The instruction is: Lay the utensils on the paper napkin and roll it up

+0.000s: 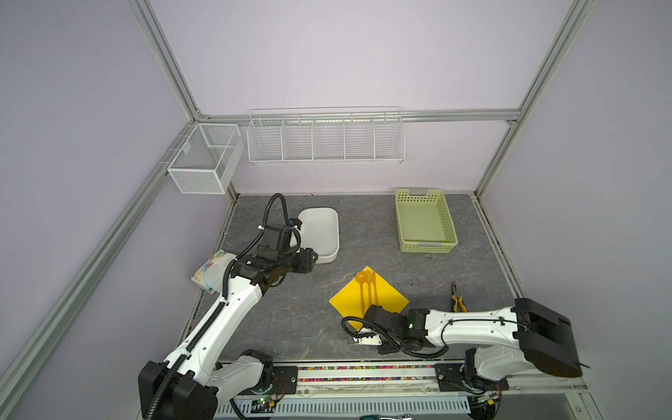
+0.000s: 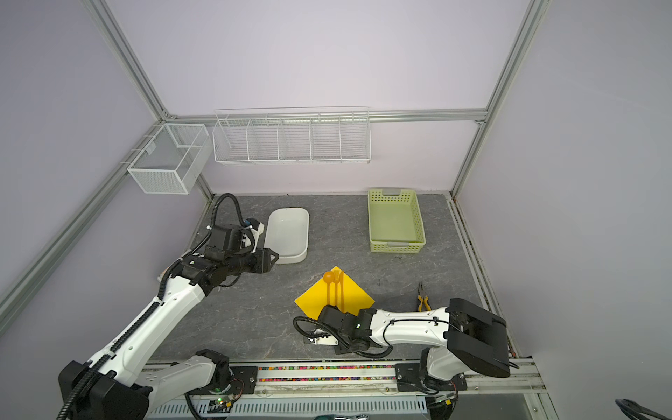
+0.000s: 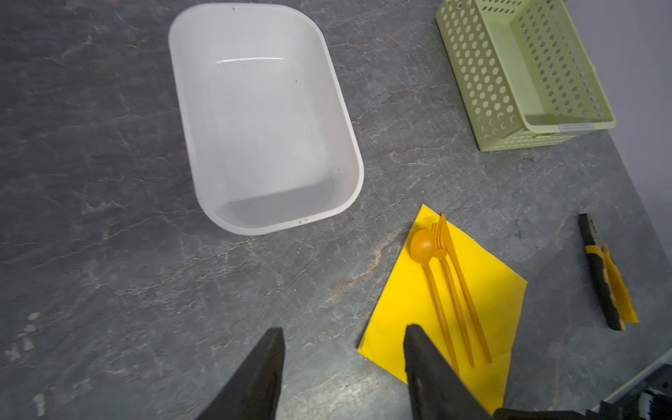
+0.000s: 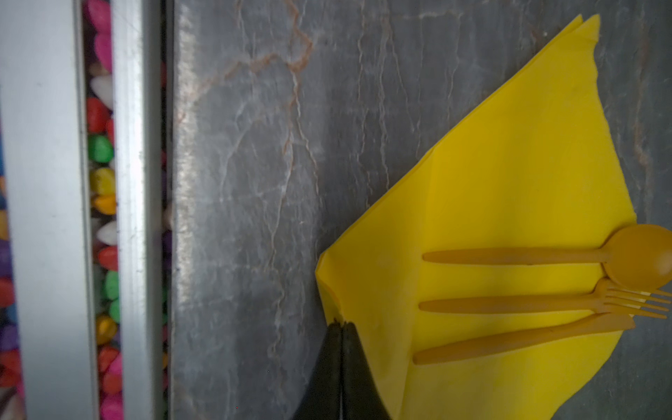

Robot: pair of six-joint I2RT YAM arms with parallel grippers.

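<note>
Just front-right of the white tub (image 1: 336,232) in both top views, the paper napkin (image 1: 387,296) lies flat with the utensils (image 1: 368,291) side by side on it. In the left wrist view, the left gripper (image 3: 344,329) hovers with fingers apart and empty. In the right wrist view, the right gripper (image 4: 342,324) has its fingers together, pinching the paper napkin's corner away from the tub.
</note>
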